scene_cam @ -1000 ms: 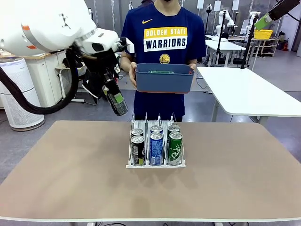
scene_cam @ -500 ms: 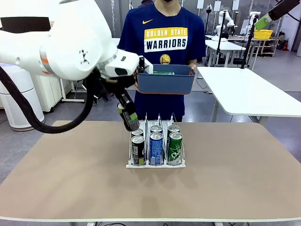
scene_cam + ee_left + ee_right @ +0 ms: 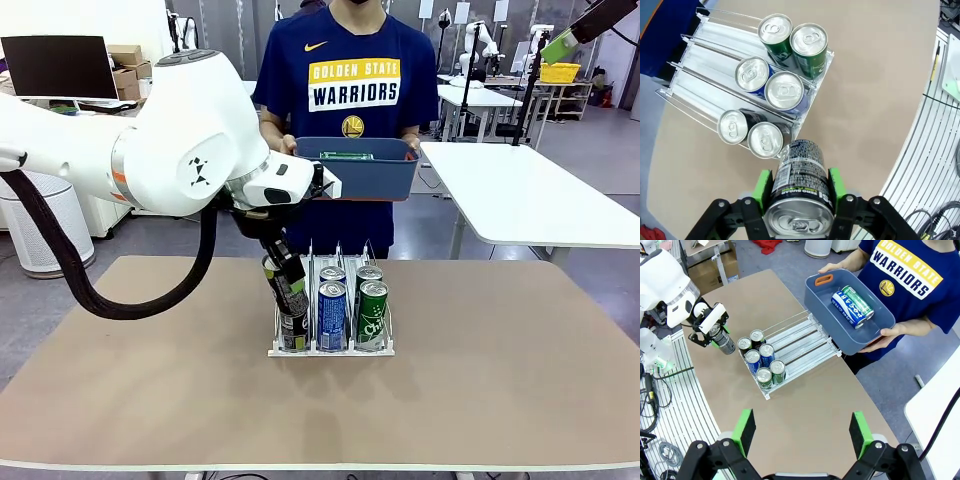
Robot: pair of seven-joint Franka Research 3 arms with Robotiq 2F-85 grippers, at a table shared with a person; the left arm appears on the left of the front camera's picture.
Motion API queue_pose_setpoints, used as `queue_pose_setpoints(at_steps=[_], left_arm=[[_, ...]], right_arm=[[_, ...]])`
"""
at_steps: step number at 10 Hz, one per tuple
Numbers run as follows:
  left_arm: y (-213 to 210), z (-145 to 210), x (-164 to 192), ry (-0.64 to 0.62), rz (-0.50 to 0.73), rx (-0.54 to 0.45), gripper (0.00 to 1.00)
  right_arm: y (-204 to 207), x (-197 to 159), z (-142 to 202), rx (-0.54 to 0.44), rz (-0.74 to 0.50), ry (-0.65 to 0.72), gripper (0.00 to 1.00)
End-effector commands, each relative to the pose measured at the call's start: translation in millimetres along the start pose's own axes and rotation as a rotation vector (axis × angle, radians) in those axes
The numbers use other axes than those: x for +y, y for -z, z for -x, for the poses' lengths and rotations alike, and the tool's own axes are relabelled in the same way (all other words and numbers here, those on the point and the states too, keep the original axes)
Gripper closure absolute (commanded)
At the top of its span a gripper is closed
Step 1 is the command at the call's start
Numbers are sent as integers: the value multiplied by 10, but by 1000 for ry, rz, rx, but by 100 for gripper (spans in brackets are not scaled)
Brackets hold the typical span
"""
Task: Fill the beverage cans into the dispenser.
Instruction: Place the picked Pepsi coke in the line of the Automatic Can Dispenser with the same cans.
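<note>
The clear-plastic three-lane dispenser (image 3: 710,60) sits mid-way on my tan counter (image 3: 500,380), with six cans (image 3: 784,91) crowded at its six o'clock end. My right gripper (image 3: 802,432) hangs wide open and empty, parked clear. My left gripper (image 3: 799,186) clamps a tilted black aluminium can (image 3: 801,162) above the rack's seven o'clock corner, which I judge is for the matching black lane.

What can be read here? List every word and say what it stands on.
"GOLDEN STATE WARRIORS": person's dark blue T-shirt.
White lettering on the blue aluminium can in the blue-grey plastic bin: blurred.
Print on the black aluminium can in the left tool: too small.
Lettering on the aluminium cans in the clear-plastic dispenser: unreadable.
</note>
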State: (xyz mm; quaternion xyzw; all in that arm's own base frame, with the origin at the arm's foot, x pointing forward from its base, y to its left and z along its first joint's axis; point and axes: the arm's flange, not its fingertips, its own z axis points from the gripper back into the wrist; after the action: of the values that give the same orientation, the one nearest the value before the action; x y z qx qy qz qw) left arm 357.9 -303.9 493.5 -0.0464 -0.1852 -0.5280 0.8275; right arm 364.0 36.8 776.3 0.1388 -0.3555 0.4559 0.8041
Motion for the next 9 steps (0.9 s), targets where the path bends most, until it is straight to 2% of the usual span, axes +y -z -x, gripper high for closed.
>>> queue_pose_setpoints(at_steps=[1, 4, 5, 7, 9], left_arm=[[-22, 8, 16, -9, -5, 1, 42], [7, 2, 0, -1, 1, 2, 42], [-63, 51, 87, -27, 8, -43, 42], [5, -3, -26, -57, -24, -89, 42], [43, 25, -134, -49, -13, -91, 42]], right_arm=[[2, 3, 5, 1, 0, 1, 0], [2, 3, 5, 1, 0, 1, 0], [2, 3, 5, 1, 0, 1, 0], [2, 3, 5, 1, 0, 1, 0], [2, 3, 5, 1, 0, 1, 0]])
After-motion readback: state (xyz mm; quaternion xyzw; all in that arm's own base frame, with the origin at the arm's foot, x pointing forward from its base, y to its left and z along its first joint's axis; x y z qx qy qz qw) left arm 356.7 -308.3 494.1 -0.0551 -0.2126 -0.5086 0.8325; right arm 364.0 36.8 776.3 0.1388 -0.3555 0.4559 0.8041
